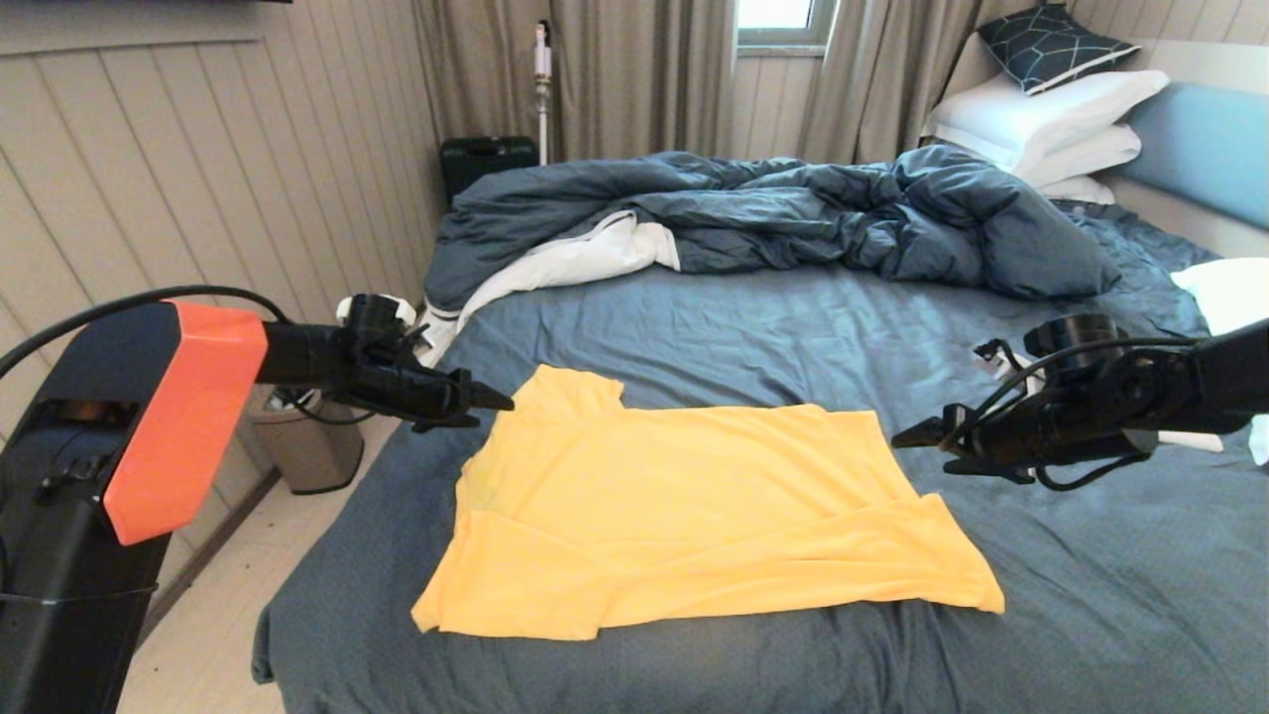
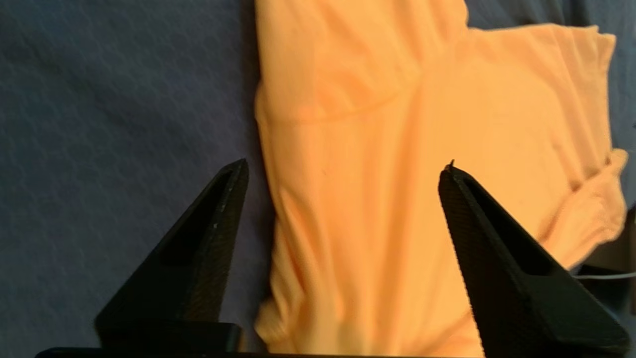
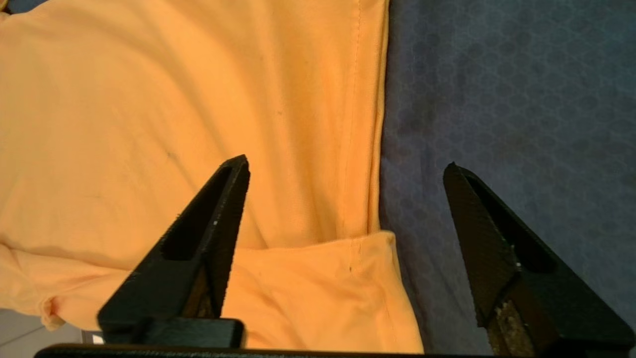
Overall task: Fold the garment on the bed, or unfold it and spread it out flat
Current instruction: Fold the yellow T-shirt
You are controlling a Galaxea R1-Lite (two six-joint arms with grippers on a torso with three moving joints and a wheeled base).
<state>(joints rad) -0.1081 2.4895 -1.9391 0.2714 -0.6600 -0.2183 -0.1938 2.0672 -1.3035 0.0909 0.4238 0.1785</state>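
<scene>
The yellow garment lies on the dark blue sheet of the bed, folded lengthwise with one sleeve sticking out at its far left corner. My left gripper hovers just off that left edge, open, with nothing held. In the left wrist view the garment lies below my left gripper, whose jaws stand wide apart. My right gripper hovers off the garment's right edge, open and empty. In the right wrist view my right gripper straddles the hem of the garment.
A rumpled dark blue duvet lies across the far half of the bed. White pillows stack against the light blue headboard. A grey bin stands on the floor left of the bed, and a dark case by the curtains.
</scene>
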